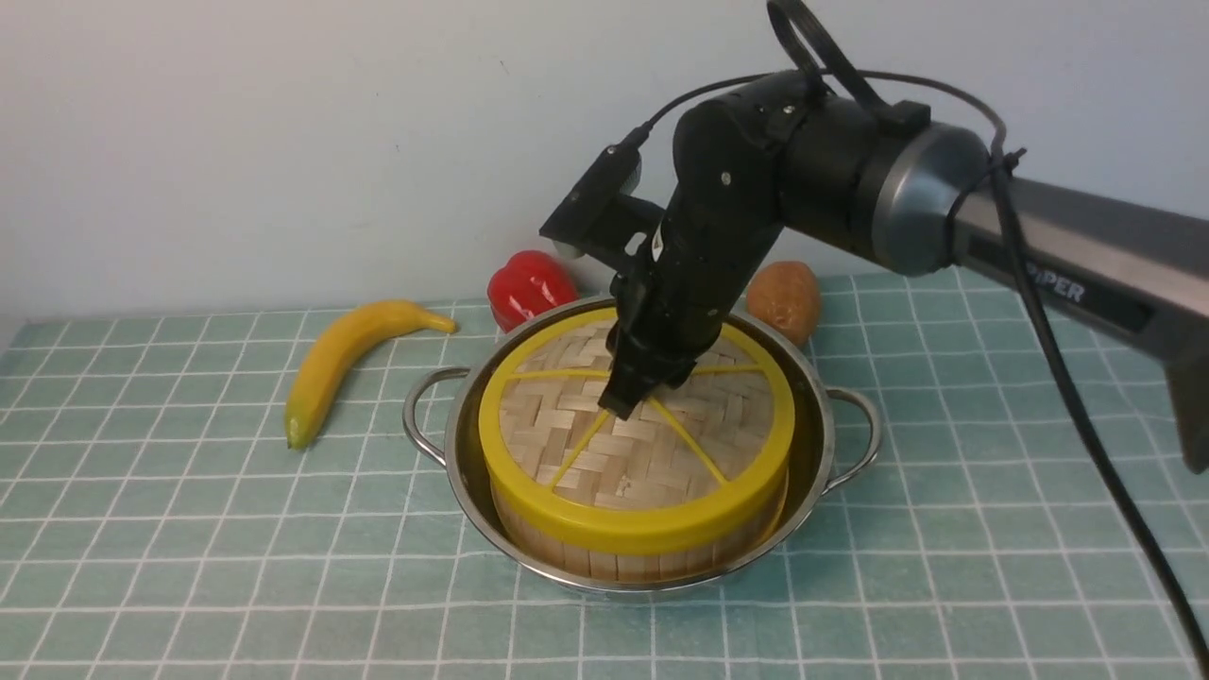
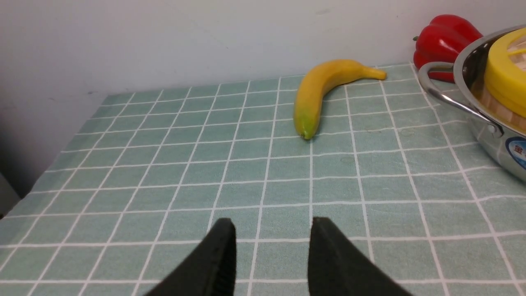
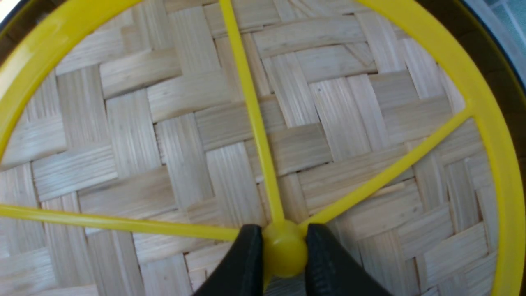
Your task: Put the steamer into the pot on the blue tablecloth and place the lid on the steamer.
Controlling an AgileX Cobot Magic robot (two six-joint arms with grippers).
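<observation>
The lid (image 1: 635, 444) lies flat on top of the steamer (image 1: 623, 552), its yellow rim matching the basket's rim all round, and the steamer stands inside the pot (image 1: 817, 444), whose steel wall shows as a ring about it. The right gripper (image 1: 631, 397) comes down from above onto the middle of the lid; in the right wrist view its two black fingers (image 3: 242, 263) sit pressed against either side of the small yellow centre knob (image 3: 284, 254), so the jaws are clamped on the lid by that knob (the spokes fan away from between them). The pot rests on the blue tablecloth (image 1: 189, 529), its two wire handles out to the sides.

Behind the pot stand a red pepper (image 1: 529, 286) and a brown potato (image 1: 784, 297); a banana (image 1: 351, 354) lies off to the pot's left, apart from it. The left gripper (image 2: 272, 246) is held high over bare cloth well clear of the pot, jaws parted with nothing between them.
</observation>
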